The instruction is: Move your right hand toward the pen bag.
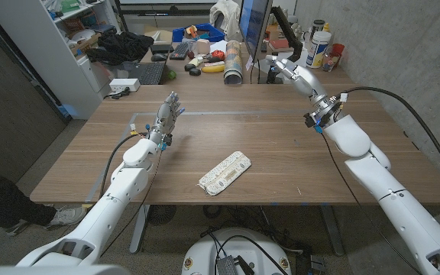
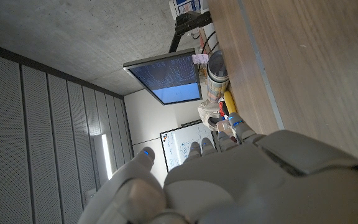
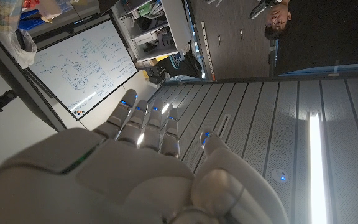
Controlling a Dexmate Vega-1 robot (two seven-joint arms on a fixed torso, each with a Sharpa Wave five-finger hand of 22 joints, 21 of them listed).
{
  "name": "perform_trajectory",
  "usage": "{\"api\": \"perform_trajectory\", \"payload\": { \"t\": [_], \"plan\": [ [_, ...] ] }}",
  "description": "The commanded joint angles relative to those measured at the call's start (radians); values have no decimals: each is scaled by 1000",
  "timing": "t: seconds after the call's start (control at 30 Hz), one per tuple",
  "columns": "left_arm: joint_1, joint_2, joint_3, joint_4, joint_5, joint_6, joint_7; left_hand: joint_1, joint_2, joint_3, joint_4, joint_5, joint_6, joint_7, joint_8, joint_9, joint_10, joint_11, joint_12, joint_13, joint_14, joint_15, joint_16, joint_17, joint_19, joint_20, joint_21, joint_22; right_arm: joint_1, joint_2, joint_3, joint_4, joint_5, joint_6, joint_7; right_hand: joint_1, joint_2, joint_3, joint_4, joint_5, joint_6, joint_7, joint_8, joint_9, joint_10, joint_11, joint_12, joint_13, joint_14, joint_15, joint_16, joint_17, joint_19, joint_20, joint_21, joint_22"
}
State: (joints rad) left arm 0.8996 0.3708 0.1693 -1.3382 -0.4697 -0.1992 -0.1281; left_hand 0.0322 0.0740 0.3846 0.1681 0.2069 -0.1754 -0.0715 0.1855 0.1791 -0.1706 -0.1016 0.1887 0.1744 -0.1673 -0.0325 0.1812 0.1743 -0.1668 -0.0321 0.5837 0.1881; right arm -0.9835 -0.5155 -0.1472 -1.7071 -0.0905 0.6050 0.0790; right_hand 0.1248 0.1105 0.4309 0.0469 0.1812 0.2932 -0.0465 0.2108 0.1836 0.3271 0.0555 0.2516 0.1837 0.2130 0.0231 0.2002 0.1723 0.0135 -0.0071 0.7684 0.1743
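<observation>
Pen bag [image 1: 224,173], long axis diagonal, near-left to far-right

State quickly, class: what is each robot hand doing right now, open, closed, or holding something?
Left hand: open, fingers apart, holding nothing.
Right hand: open, fingers extended, holding nothing, far from the pen bag.

Nothing can be read as words. The whiteboard [image 3: 82,65] carries handwritten diagrams and notes too small to make out, the monitor [image 2: 166,78] shows lines of text too fine to read, and the pen bag [image 1: 224,173] bears an illegible printed pattern.
</observation>
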Motion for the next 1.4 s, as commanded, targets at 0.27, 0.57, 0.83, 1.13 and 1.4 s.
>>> {"api": "perform_trajectory", "payload": {
  "t": [0.27,0.57,0.83,1.13,1.4],
  "plan": [
    [3,3,-4,0,0,2,-2,2,42,-4,-3,5,-24,-5,6,2,-12,0,7,5,-31,-35,6,3,-114,-52,-2,4,-35,-9,15,-91,-176,-38,-40,49,26,29,-34,6,23,-4,1,2,19,-12,0,2,20,-9,-4,-1,20,-3,-11,3],
    [3,3,-4,1,1,5,-3,2,43,-5,-3,5,-21,-7,7,2,-12,-1,7,5,-30,-35,6,3,-115,-50,-3,4,-41,-34,11,-137,-249,-77,-28,86,39,48,-61,6,52,-10,4,3,39,-21,2,1,29,-16,-5,0,24,-5,-18,4],
    [-1,2,-5,8,0,5,-5,3,43,-6,-3,5,-16,-9,8,3,-13,0,6,5,-30,-32,6,3,-113,-49,-4,4,-39,-56,3,-172,-325,-110,-21,96,42,50,-68,4,67,-13,5,3,53,-31,4,1,36,-22,-3,2,26,-5,-21,4],
    [-4,0,-6,13,-1,4,-8,3,44,-7,-3,5,-14,-11,8,3,-13,2,6,5,-30,-31,6,3,-112,-49,-4,4,-34,-69,-10,-197,-370,-147,-11,103,48,51,-71,4,87,-16,8,3,65,-34,6,1,42,-28,0,5,30,-4,-24,5],
    [-2,0,-7,13,-1,2,-7,4,44,-7,-3,5,-13,-12,8,3,-13,3,6,5,-30,-32,6,3,-111,-48,-5,4,-39,-87,-13,-225,-398,-169,2,108,50,51,-73,3,98,-18,8,3,75,-41,7,1,46,-32,0,6,34,-6,-26,5]
  ]
}}
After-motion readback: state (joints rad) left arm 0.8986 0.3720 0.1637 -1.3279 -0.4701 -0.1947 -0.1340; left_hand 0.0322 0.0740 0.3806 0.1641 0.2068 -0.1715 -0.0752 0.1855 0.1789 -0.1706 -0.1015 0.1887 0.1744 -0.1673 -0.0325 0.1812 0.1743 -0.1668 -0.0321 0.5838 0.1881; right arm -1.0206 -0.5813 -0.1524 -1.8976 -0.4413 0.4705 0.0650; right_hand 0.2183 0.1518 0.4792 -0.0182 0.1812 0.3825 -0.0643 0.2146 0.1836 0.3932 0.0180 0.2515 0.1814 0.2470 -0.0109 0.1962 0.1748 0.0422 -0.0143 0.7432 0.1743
